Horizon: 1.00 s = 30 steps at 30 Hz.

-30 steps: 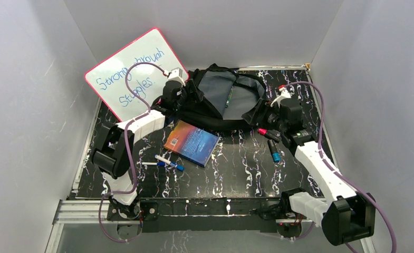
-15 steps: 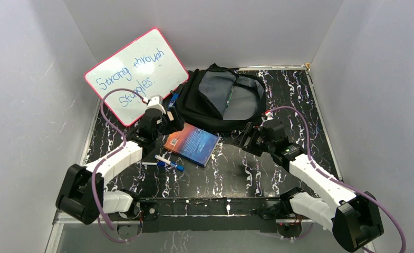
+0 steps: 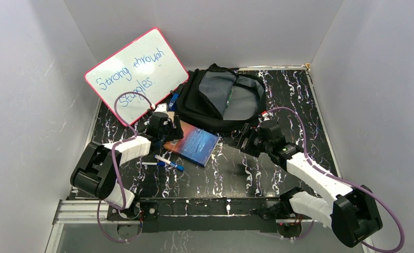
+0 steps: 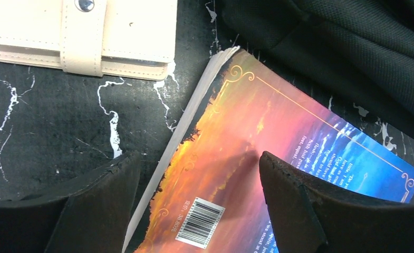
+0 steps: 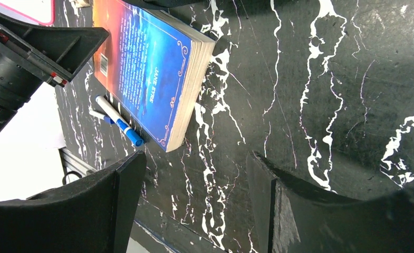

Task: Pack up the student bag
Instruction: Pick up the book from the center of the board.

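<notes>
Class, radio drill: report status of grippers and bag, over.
Left gripper open over book corner. Right gripper open, empty. Student bag open at rear; book not yet packed.

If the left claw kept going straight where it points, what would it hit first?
Probably the book: the open left gripper points down at its cover, one finger over it, the other over the table beside its edge. The gap is unclear.
</notes>
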### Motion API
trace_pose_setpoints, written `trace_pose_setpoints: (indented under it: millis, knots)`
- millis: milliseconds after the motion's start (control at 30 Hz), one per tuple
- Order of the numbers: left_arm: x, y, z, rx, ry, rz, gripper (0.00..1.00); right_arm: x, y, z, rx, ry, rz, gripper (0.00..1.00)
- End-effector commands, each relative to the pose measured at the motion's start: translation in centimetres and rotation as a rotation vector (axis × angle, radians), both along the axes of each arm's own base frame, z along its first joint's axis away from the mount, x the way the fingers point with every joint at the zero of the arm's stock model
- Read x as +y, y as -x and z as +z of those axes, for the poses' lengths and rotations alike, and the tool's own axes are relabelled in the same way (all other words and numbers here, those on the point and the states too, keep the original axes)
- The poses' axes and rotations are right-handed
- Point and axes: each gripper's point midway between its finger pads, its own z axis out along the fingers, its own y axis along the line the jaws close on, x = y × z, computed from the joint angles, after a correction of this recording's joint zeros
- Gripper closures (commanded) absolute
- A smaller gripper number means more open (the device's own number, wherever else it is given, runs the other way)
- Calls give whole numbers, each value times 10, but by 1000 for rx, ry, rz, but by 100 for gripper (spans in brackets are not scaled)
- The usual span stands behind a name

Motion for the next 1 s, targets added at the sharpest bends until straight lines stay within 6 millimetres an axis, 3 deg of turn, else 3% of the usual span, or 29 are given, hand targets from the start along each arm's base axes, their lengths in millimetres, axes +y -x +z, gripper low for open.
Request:
trace_pose_setpoints:
  millis: [0,267,667,833,967]
  knots:
    - [-11,0,8,-1,56,-40,20,4,-4,3,-18,-37,-14,22]
    - [-49,26,16,49,215,-180,20,-5,5,-31,110,-34,-125,23]
    - [-113,71,15,102,230,-345,20,-13,8,-47,122,-10,-153,23]
    - [-118,82,11,109,233,-351,20,-21,11,-55,123,45,-154,23]
    - [-113,79,5,109,198,-340,20,-27,11,-64,138,112,-145,24]
